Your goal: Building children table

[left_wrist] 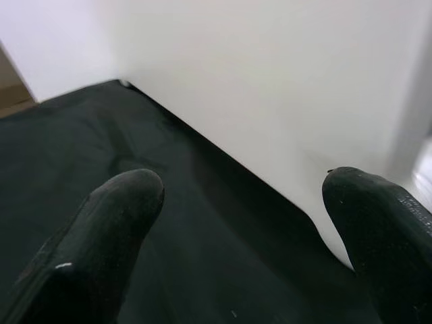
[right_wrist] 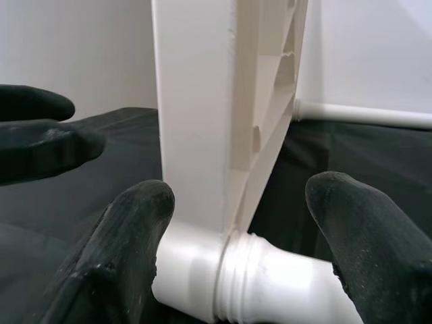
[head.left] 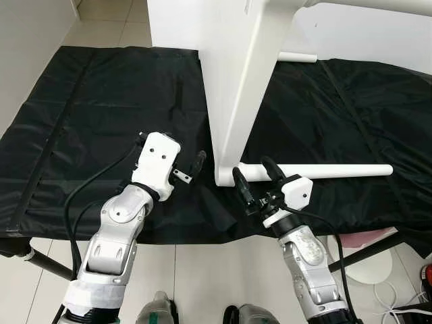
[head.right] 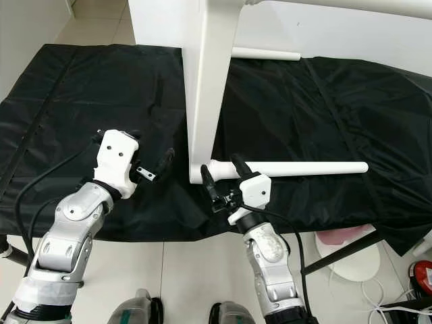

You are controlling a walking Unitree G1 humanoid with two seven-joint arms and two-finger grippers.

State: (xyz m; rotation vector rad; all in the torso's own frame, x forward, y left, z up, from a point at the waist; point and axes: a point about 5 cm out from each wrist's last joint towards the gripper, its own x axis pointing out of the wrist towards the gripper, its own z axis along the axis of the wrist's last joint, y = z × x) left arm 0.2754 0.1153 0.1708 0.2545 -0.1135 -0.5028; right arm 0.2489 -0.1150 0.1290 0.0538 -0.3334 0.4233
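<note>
Bench: a black cloth [head.left: 101, 108] is spread over the bench, and the table parts are laid on it.
Table part: a white table panel [head.left: 246, 74] is stood on edge on the cloth, its lower corner near the front edge of the bench.
Leg: a white round leg [head.left: 324, 171] is laid flat on the cloth, one end joined to the panel's lower corner, the other end pointed toward the robot's right.
Second leg: another white leg [head.left: 297, 57] is seen behind the panel, farther back on the cloth.
Right gripper: the right gripper [head.left: 257, 180] is held at the joint of leg and panel, fingers apart on either side of the leg's threaded end; contact cannot be told.
Left gripper: the left gripper [head.left: 194, 169] is held just left of the panel's foot, above the cloth, fingers apart, nothing between them.
</note>
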